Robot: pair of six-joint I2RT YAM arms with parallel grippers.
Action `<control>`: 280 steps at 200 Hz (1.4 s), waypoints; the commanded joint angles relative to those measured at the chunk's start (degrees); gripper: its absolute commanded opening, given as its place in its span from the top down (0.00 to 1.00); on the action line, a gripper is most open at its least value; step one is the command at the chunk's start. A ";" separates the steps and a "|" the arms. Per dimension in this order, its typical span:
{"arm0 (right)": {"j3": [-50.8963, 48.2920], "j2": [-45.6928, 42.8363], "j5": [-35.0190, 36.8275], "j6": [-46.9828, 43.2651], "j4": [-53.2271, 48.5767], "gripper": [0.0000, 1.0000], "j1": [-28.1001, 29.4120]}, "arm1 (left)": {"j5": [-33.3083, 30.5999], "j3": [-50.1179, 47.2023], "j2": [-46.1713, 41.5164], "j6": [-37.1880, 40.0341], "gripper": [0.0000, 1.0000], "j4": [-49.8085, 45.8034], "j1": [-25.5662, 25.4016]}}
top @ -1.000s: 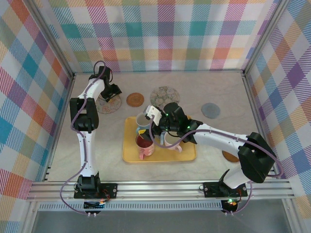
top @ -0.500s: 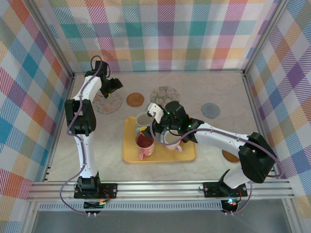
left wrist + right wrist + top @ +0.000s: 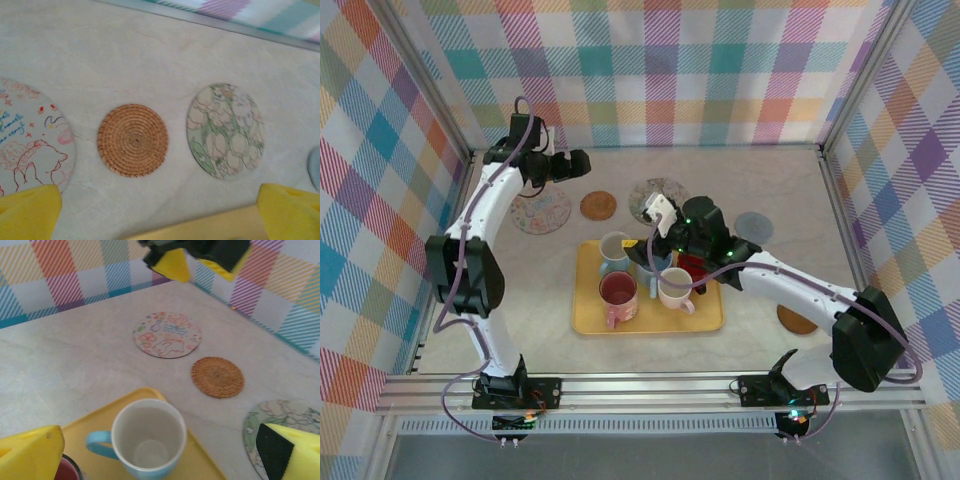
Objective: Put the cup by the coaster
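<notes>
Right claw point(image 3: 159, 447) is spread wide and empty, poised over the blue-handled cup point(image 3: 145, 432), which stands upright on the yellow tray point(image 3: 586, 318). Left claw point(image 3: 160, 210), also wide and empty, hangs over the woven coaster point(image 3: 132, 140) on the counter point(image 3: 150, 50).

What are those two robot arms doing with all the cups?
They are meant to put a cup beside a coaster, but right now neither one holds anything. The right gripper hangs open over the blue-handled cup on the yellow tray, where more cups sit. The left gripper is open too, up above the woven coaster and the flowery coaster near the back of the table.
</notes>
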 commanded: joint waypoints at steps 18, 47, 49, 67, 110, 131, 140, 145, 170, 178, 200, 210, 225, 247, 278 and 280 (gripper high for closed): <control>0.82 -3.56 1.51 0.30 -4.27 0.01 -3.30 | 3.35 -8.61 -9.82 6.86 0.00 7.48 -1.77; 1.39 -5.40 4.48 3.66 -8.52 0.01 -7.09 | 5.33 -15.59 -16.00 10.36 0.00 11.04 -3.54; 1.38 -5.54 4.68 3.76 -8.76 0.00 -7.34 | 5.51 -15.99 -16.35 10.60 0.00 11.16 -3.62; 1.38 -6.33 5.70 5.93 -11.16 0.01 -9.68 | 7.38 -20.32 -19.82 12.06 0.00 13.43 -4.41; 2.70 -6.24 8.32 10.94 -17.62 0.12 -15.17 | 11.16 -34.02 -29.29 13.08 0.00 26.49 -5.80; 3.19 -5.43 9.40 13.23 -20.15 0.21 -17.61 | 13.94 -36.36 -31.26 13.98 0.00 26.66 -5.94; 3.69 -4.84 9.59 14.10 -21.48 0.24 -18.85 | 15.26 -36.55 -31.60 14.75 0.00 25.57 -6.19; 4.03 -4.49 9.47 14.36 -22.16 0.26 -19.78 | 15.53 -36.57 -31.72 15.12 0.00 24.98 -6.51; 5.97 -2.32 9.68 14.35 -26.06 0.37 -23.70 | 16.90 -37.54 -32.50 17.10 0.00 23.27 -8.09; 6.44 -1.73 9.19 14.61 -26.99 0.40 -25.24 | 17.42 -38.15 -32.78 17.30 0.00 23.47 -8.60; 7.15 -0.33 7.76 15.54 -28.91 0.48 -28.85 | 19.48 -39.35 -33.30 18.71 0.00 23.60 -9.83; 7.18 0.36 7.33 16.06 -29.44 0.51 -30.21 | 19.89 -40.07 -33.77 19.60 0.00 23.88 -10.44; 7.39 1.50 6.50 16.86 -30.08 0.55 -31.89 | 20.05 -41.45 -34.52 20.42 0.00 25.25 -11.18; 7.36 3.32 5.84 17.83 -30.72 0.66 -34.10 | 20.47 -43.04 -35.45 20.55 0.00 27.70 -12.53; 8.53 6.81 5.67 19.11 -32.16 0.97 -36.60 | 20.73 -46.33 -37.34 21.39 0.00 32.21 -15.25; 8.64 7.03 5.68 19.18 -32.32 1.00 -36.71 | 20.75 -46.51 -37.49 21.42 0.00 32.51 -15.38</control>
